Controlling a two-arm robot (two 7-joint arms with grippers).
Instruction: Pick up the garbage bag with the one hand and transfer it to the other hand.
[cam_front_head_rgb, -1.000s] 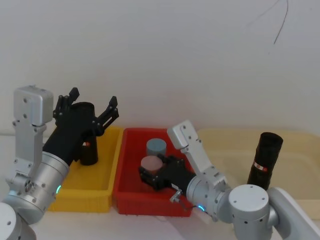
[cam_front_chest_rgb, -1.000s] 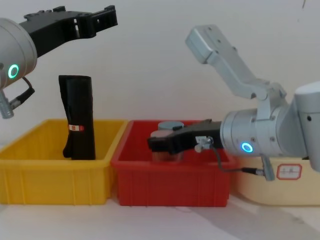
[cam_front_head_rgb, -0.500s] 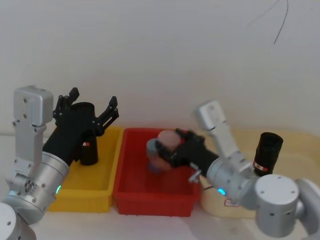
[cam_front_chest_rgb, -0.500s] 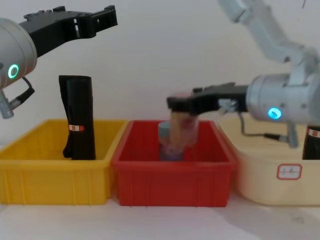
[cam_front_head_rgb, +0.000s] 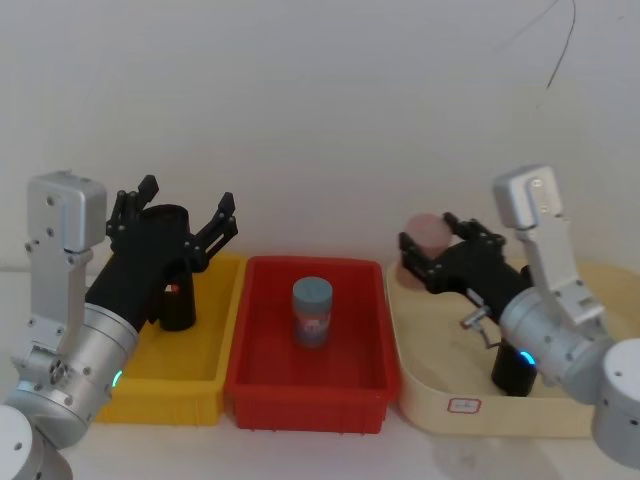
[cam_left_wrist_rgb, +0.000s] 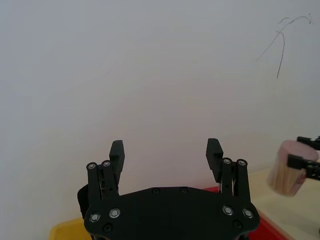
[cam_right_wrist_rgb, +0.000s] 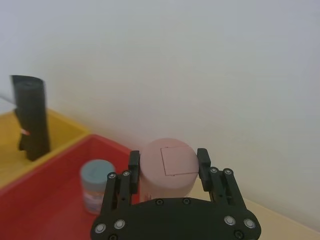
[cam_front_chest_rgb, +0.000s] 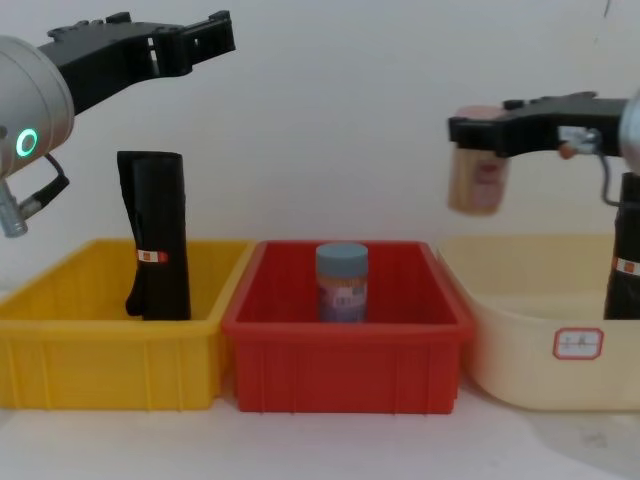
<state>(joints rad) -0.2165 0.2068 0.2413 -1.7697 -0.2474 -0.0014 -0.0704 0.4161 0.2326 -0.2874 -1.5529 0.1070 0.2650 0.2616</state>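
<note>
One garbage bag (cam_front_chest_rgb: 156, 235) stands beneath the spread left pincer (cam_front_chest_rgb: 190, 40).

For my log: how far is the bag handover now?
Not started. The garbage bag stands untouched in the yellow bin, with the open left gripper above it. The right gripper holds a pink jar over the cream tray. Pickup and transfer remain.

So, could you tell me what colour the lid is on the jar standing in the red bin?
Grey-blue; the jar shows best in the chest view.
</note>
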